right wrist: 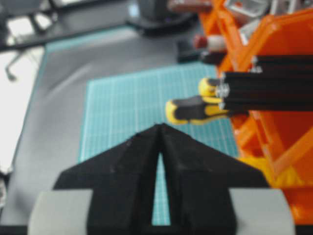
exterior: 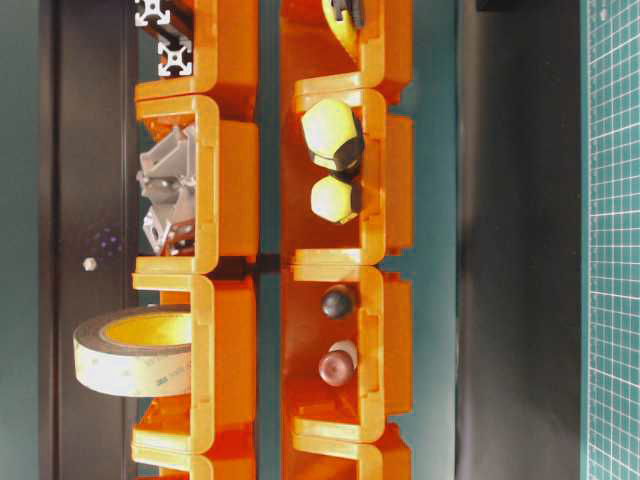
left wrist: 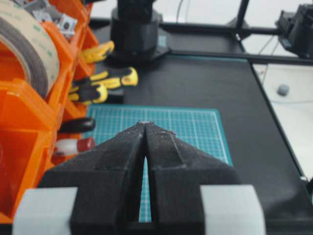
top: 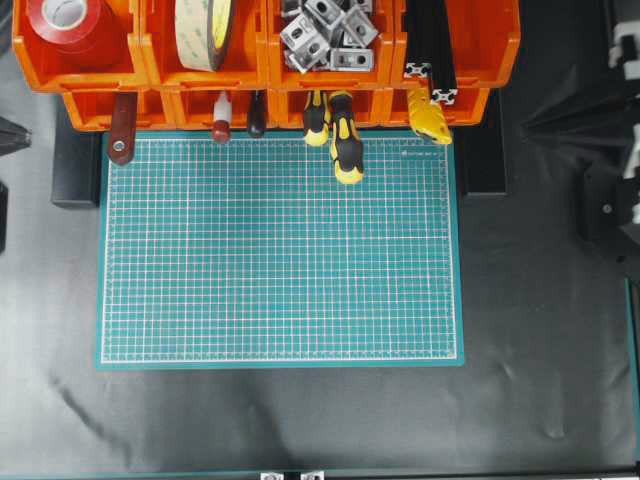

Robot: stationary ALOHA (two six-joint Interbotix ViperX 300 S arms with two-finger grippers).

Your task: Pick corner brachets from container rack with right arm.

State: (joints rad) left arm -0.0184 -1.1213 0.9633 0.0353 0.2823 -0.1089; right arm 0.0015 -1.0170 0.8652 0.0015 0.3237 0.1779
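Observation:
The corner brachets (top: 325,35) are a heap of small silver-grey angle pieces in an upper bin of the orange container rack (top: 440,75), also seen side-on (exterior: 168,195) in the table-level view. The rack (exterior: 235,190) runs along the far edge of the green mat (top: 280,250). My right gripper (right wrist: 160,125) is shut with nothing in it, hovering off the mat's right side, the rack (right wrist: 274,63) on the right in its wrist view. Only a part of the right arm (top: 625,190) shows at the overhead view's right edge. My left gripper (left wrist: 145,123) is shut and empty, beside the rack (left wrist: 29,112).
Other bins hold red tape (top: 68,22), a beige tape roll (top: 205,30), black aluminium profiles (top: 432,45), yellow-black screwdrivers (top: 345,140) and dark tool handles (top: 222,120) that stick out over the mat's far edge. Black cloth (top: 540,330) surrounds the mat.

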